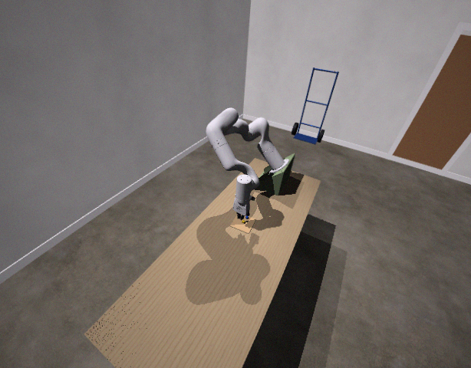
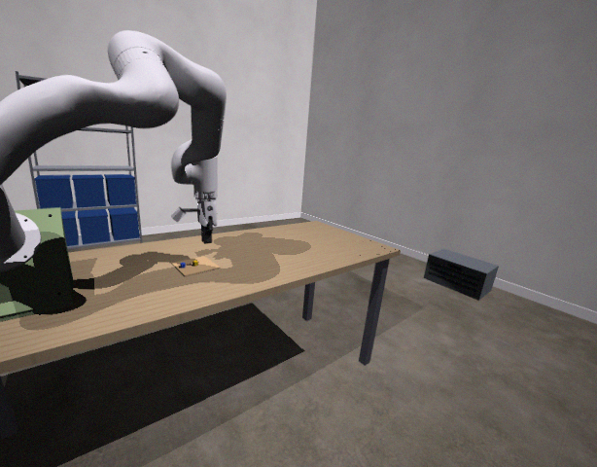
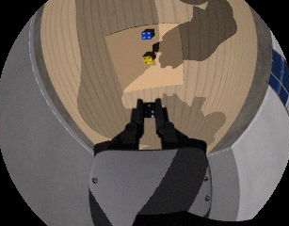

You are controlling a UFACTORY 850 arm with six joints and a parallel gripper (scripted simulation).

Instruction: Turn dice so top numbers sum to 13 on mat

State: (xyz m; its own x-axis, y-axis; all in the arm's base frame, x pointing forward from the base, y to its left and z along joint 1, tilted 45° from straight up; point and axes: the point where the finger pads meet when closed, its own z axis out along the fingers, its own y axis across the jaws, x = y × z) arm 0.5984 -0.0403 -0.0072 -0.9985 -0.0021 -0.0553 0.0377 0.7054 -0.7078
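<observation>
The tan mat (image 1: 248,228) (image 2: 199,269) (image 3: 127,54) lies flat on the table. On it stand a blue die (image 1: 246,217) (image 2: 183,265) (image 3: 146,35) with several white pips on top and a yellow die (image 1: 244,221) (image 2: 194,263) (image 3: 147,59) with several dark pips on top. The pips are too small to count surely. The two dice stand apart. My gripper (image 1: 240,217) (image 2: 206,240) (image 3: 149,105) points down, above the table, beyond the mat's edge nearest it in the wrist view. It is shut on a black die (image 3: 149,111), whose white pips show between the fingers.
The table (image 1: 212,317) (image 2: 314,261) carries the green arm mount (image 1: 281,178) (image 2: 48,226). The arm's shadow falls over part of the mat. A shelf with blue bins (image 2: 89,191), a hand truck (image 1: 317,103) and a grey box (image 2: 460,273) stand off the table.
</observation>
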